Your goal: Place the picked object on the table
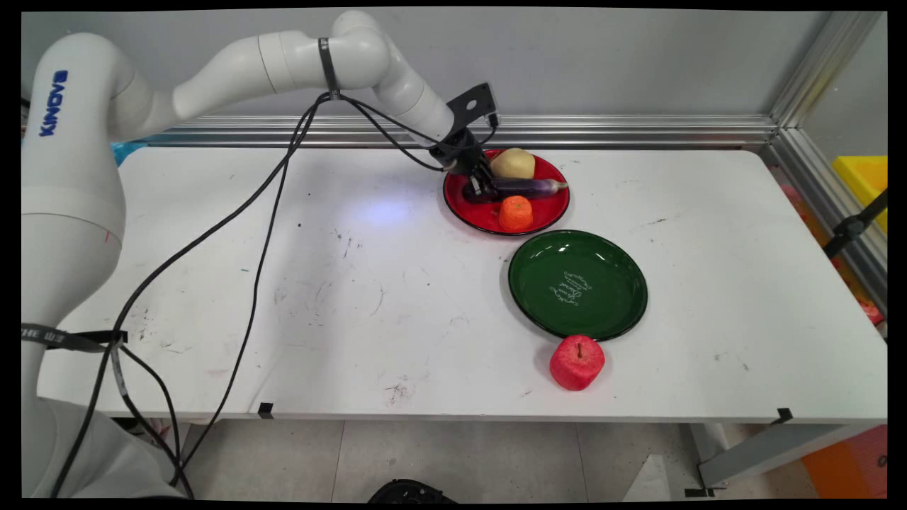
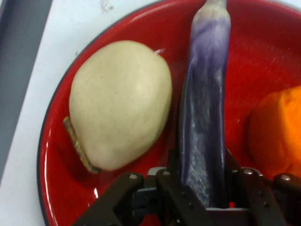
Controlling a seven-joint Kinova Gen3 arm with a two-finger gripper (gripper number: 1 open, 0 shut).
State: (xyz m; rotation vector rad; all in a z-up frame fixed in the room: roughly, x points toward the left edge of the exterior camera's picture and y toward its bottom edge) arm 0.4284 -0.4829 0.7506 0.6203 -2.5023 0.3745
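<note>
My gripper (image 1: 482, 190) is down on the left part of a red plate (image 1: 551, 210), shut on the thick end of a long purple eggplant (image 1: 530, 187) that lies across the plate. In the hand view the eggplant (image 2: 204, 94) runs up from between the gripper (image 2: 202, 162) fingers, which press on both its sides. A pale yellow potato (image 1: 513, 163) (image 2: 121, 103) lies just beside the eggplant at the plate's far edge. An orange (image 1: 516, 213) (image 2: 277, 132) sits on its other side, at the near edge of the red plate (image 2: 263, 42).
An empty green plate (image 1: 609, 269) with white lettering lies just in front of the red one. A red apple (image 1: 577, 362) stands on the table at the green plate's near rim. Black cables hang from the arm over the table's left half.
</note>
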